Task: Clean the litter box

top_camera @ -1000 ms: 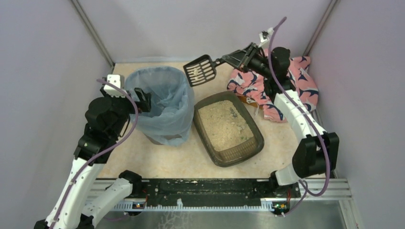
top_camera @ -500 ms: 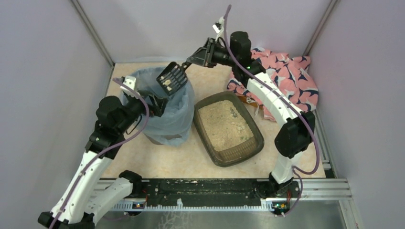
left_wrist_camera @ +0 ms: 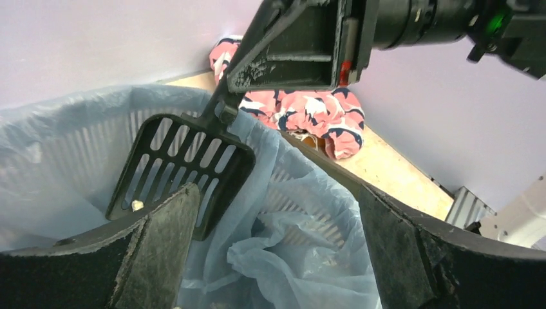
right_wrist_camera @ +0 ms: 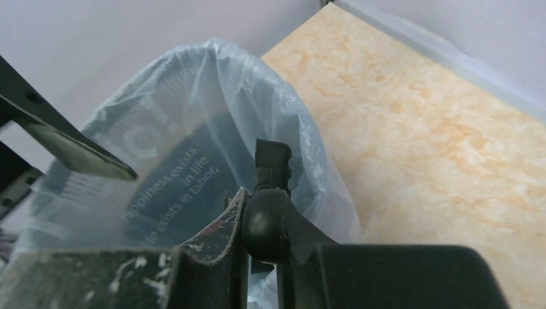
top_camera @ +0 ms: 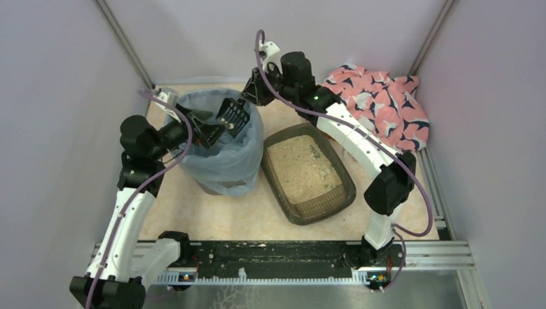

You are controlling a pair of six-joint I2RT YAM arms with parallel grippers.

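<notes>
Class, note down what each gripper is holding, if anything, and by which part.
Right gripper: the black scoop, gripped at the end of its handle. Left gripper: open, holding nothing.

- The top view looks steeply down from high behind the near edge, wide enough to take in the whole counter (top_camera: 212,219), the bin (top_camera: 225,158) and the litter box (top_camera: 315,211).
- The left wrist view sits close at the bin's rim and faces across its mouth toward the patterned cloth (left_wrist_camera: 296,112).
- The right wrist view looks down along the scoop (right_wrist_camera: 270,161) handle into the bin, very near.
- All three share the bin's mouth and the scoop.
</notes>
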